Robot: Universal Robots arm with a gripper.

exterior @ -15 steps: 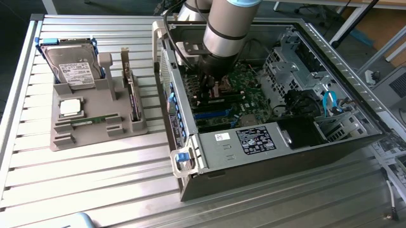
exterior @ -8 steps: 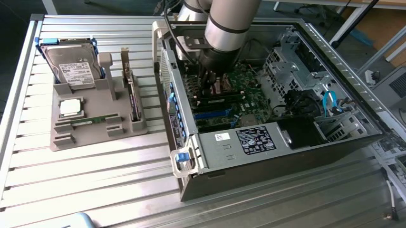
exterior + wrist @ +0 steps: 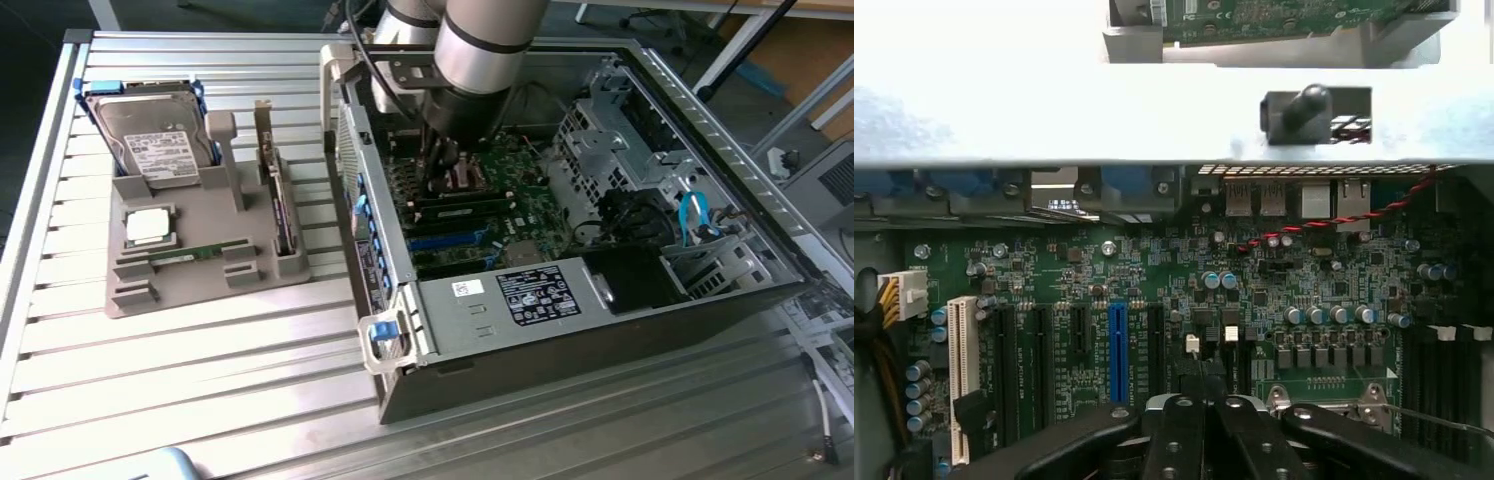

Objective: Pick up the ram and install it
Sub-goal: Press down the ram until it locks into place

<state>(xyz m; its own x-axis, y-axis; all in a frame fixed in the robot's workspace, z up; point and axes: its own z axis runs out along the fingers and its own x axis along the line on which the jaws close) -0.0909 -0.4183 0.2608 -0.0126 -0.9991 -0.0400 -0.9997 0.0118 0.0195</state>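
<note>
Ram stick (image 3: 198, 252): one lies flat in the grey tray (image 3: 200, 290) on the exterior view's left, well apart from me, kept in its slot for picking. My gripper (image 3: 1199, 425) is inside the open computer case (image 3: 587, 300), low over the green board (image 3: 1184, 290), fingers together. Whether they pinch a second stick I cannot tell.

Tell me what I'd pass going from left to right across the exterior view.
Hard drive and, below it, the silver processor chip on the grey holder tray → ram → upright expansion card → open computer case, with the robot arm reaching into it.
</note>
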